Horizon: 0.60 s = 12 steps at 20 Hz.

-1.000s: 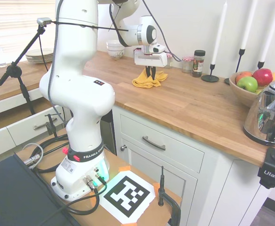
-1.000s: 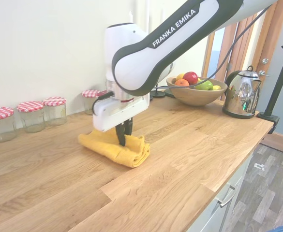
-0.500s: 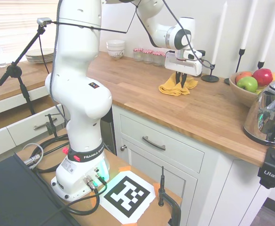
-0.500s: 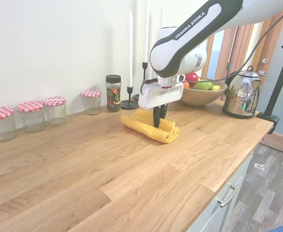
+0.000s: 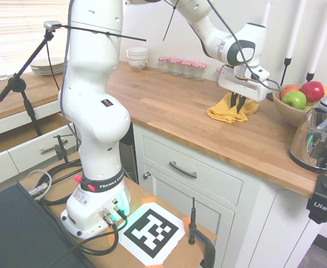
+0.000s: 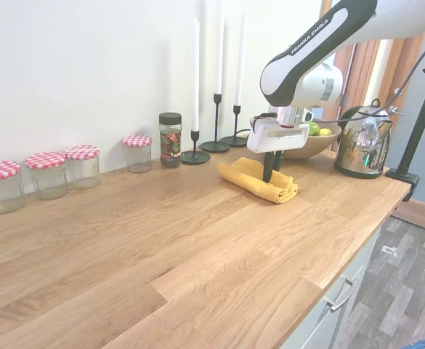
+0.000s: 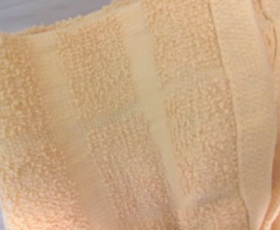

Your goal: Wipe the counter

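**Operator:** Second exterior view gives me the containers first. A wooden fruit bowl (image 6: pixel 299 147) sits near the far end of the counter (image 6: pixel 197 254), holding a red apple (image 5: pixel 312 90), a green apple (image 5: pixel 294 99) and other fruit I can't name. Three glass jars with red-checked lids (image 6: pixel 45 173) line the wall, a fourth (image 6: pixel 137 151) stands further along, and a dark-lidded spice jar (image 6: pixel 170 139) is next to it. What the jars hold, I can't tell.

**Colleague:** And the pincer?

**Operator:** My gripper (image 6: pixel 269 174) is clenched on a folded yellow cloth (image 6: pixel 258 182), pressing it onto the counter just in front of the bowl. Wrist view is filled with terry weave (image 7: pixel 130 124).

**Colleague:** The surroundings?

**Operator:** The counter is long butcher-block over white cabinets (image 5: pixel 191 178) with metal handles. A steel kettle (image 5: pixel 321 137) stands beyond the bowl, black candlesticks with white candles (image 6: pixel 195 87) against the white wall, stacked bowls (image 5: pixel 137 57) at the other end.
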Available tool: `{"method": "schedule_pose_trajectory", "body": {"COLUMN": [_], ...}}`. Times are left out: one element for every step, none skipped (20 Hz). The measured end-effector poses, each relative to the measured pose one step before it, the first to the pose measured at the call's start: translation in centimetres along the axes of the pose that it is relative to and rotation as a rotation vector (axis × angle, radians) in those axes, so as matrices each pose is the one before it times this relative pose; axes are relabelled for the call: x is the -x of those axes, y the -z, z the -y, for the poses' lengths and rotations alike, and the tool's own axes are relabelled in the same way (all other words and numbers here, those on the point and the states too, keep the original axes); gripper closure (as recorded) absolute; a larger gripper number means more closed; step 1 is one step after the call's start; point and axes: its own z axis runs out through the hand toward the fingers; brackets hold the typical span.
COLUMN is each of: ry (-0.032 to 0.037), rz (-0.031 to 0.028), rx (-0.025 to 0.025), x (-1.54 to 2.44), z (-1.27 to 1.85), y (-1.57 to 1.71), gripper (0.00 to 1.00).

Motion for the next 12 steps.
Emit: {"method": "schedule_pose_trajectory", "body": {"ry": [-0.00832,-0.00796,-0.00400,-0.00259,-0.00213,-0.00219,-0.00261,-0.00267,-0.00233,-0.00195,-0.00134,-0.00076], "rz": [0.00023,-0.00048,-0.00107,-0.00077,-0.00072,-0.00087,-0.00098,-0.00084,-0.00064,-0.00039,-0.00037,-0.00017], "rx": [-0.00099,-0.00001,0.00068,0.00039,0.00043,0.00041,0.00064,0.00067,0.00043,0.00035,0.00018,0.00012], "x": [-0.277,-0.218,-0.149,-0.089,-0.079,-0.086,-0.100,-0.099,-0.078,-0.059,-0.033,-0.006], "z": [-0.401,-0.309,-0.205,-0.123,-0.109,-0.117,-0.138,-0.143,-0.119,-0.101,-0.074,-0.047], "y": [0.039,0.040,0.029,0.024,0.021,0.029,0.028,0.022,0.020,0.012,0.000,-0.012], "gripper": [1.00,0.00,0.00,0.00,0.00,0.00,0.00,0.00,0.00,0.00,0.00,0.00]}}
